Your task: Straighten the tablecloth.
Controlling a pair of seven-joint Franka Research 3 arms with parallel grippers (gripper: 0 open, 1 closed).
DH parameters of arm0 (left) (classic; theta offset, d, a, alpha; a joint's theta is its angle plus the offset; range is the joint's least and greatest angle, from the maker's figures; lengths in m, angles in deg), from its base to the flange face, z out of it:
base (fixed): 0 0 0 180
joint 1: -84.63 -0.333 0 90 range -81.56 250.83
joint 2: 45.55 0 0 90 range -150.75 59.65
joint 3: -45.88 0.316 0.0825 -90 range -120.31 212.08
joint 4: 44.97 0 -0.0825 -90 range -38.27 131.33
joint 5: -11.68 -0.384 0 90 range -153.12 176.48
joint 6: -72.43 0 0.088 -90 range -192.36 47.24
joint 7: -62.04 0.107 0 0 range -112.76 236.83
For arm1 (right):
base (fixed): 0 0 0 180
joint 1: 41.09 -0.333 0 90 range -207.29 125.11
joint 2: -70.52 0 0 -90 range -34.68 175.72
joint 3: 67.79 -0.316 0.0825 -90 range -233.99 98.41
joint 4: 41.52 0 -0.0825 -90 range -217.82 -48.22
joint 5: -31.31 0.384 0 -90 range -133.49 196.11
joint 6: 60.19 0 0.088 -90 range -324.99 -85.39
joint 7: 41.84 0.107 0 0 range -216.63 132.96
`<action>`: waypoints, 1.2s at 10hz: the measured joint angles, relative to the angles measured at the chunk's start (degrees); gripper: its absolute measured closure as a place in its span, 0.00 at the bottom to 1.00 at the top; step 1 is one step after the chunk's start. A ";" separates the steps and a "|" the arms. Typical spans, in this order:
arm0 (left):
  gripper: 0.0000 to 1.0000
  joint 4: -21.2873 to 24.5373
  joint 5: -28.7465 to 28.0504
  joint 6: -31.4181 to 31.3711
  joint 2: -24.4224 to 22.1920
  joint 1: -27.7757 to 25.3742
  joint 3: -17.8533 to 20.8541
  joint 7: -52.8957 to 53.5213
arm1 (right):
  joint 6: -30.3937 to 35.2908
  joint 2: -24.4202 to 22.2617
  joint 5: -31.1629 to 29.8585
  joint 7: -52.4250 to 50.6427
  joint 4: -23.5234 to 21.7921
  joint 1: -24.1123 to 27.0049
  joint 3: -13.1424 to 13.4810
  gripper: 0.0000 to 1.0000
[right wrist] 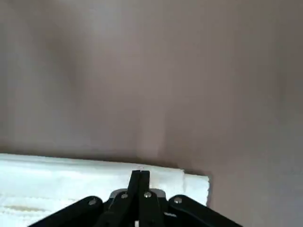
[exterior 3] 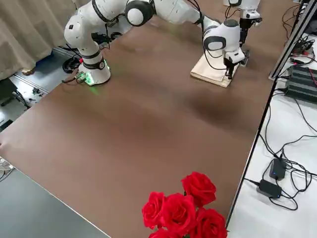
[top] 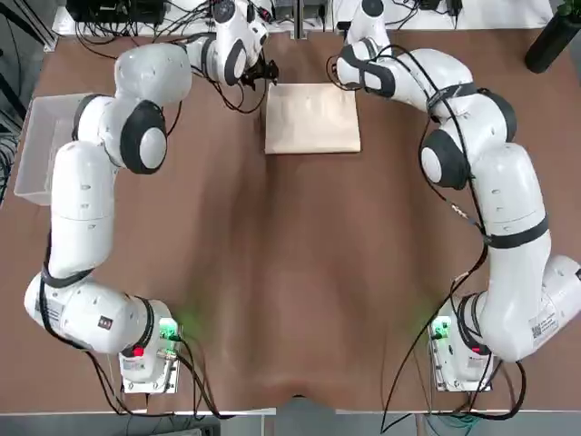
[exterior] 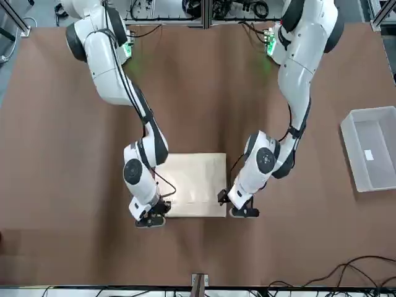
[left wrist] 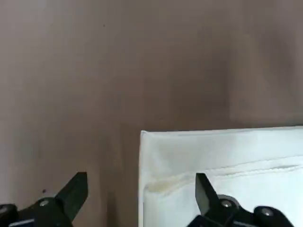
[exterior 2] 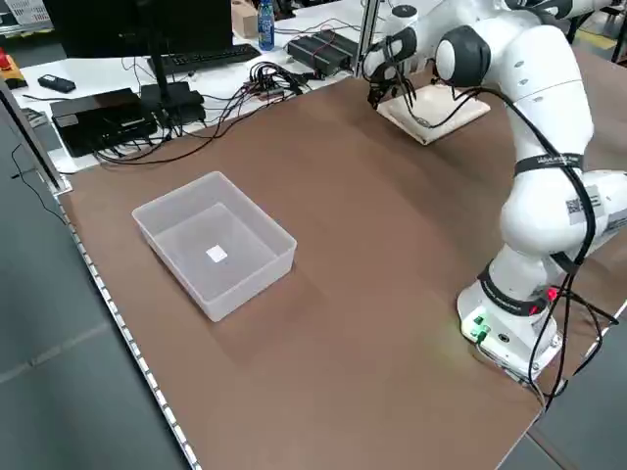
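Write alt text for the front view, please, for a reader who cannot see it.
Two robot arms reach across a brown table, their left gripper and right gripper near opposite sides of a folded cream cloth; a clear bin sits at picture right.

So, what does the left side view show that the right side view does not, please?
Only the left side view shows the plastic bin, the bottle and the keyboard.
Only the right side view shows the red roses and the curtain.
Both show the brown table and the folded cloth, with a robot arm reaching over it.
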 joint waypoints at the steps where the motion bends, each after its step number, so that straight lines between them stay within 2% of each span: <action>1: 0.00 -0.01 0.00 0.00 0.19 1.71 1.48 -0.81 | 0.21 0.12 0.00 0.00 -0.27 -0.57 -0.01 0.99; 6: 0.01 0.12 -0.05 0.19 1.08 3.35 1.99 -0.91 | -1.79 1.38 -0.01 -0.02 -0.80 -0.75 0.04 0.99; 8: 0.13 0.12 -0.06 0.19 1.19 4.09 2.02 -0.92 | -2.44 1.52 0.01 -0.02 -0.89 -0.74 0.03 0.99; 10: 0.46 0.08 -0.06 0.19 1.19 4.07 2.15 -0.91 | -2.49 1.53 0.01 -0.02 -0.90 -0.76 0.05 0.99; 12: 0.55 0.07 -0.06 0.18 1.19 4.17 2.14 -0.98 | -2.50 1.53 0.01 -0.02 -0.90 -0.76 0.05 0.99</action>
